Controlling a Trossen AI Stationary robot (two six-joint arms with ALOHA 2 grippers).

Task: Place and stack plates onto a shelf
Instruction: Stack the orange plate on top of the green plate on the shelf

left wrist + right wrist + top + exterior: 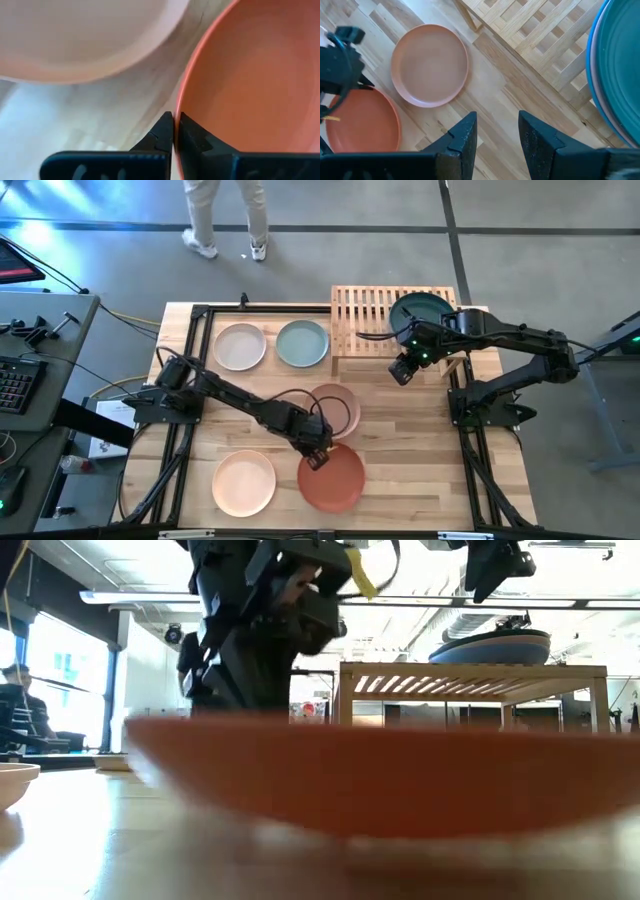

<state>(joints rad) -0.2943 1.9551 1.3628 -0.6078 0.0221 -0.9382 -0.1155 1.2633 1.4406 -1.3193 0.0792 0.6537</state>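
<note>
Tabletop [400, 430]: light wood, carrying the shelf, the loose plates and both arm bases.
Shelf [362, 320]: low slatted rack at the far right of the table; its left half is bare slats.
Plate stack on shelf: dark green plate [420, 313] on top at the shelf's right half; the right wrist view shows a blue rim [590, 60] under it.
Orange-red plate [335, 480]: lifted just off the table at the near middle, its rim pinched by the left gripper.
Tan-pink plate [340, 408]: on the table just beyond the orange-red one.
Peach plate [244, 483]: near left, beside the orange-red plate.
Off-white plate [240, 346]: far left of the table.
Pale sage plate [302, 343]: just beside the off-white one, left of the shelf.
Left gripper [318, 454]: lowered at the orange-red plate's far-left edge, fingers [162, 135] closed onto the rim.
Right gripper [404, 370]: in front of the shelf's near edge, above the table, fingers [462, 137] spread and holding nothing.
</note>
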